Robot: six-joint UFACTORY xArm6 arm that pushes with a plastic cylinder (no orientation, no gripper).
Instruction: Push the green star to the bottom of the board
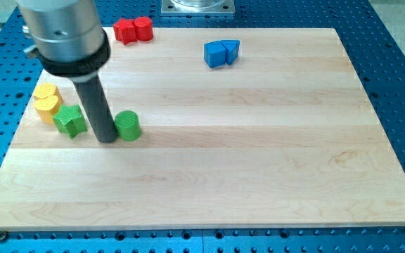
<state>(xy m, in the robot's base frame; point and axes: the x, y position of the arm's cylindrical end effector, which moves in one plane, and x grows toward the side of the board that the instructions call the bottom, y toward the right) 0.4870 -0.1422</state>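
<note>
The green star (69, 120) lies on the wooden board (259, 161) at the view's left, just below and right of two yellow blocks. My tip (107, 139) stands on the board between the green star and a green cylinder (128, 126). The tip sits just right of the star and touches or nearly touches the cylinder's left side. The rod's dark shaft and grey housing rise toward the view's top left and hide part of the board behind them.
Two yellow blocks (47, 100) sit at the left edge above the star. Two red blocks (133, 30) lie at the top edge. A blue cube and a blue triangular block (221, 53) lie at the top middle. Blue perforated table surrounds the board.
</note>
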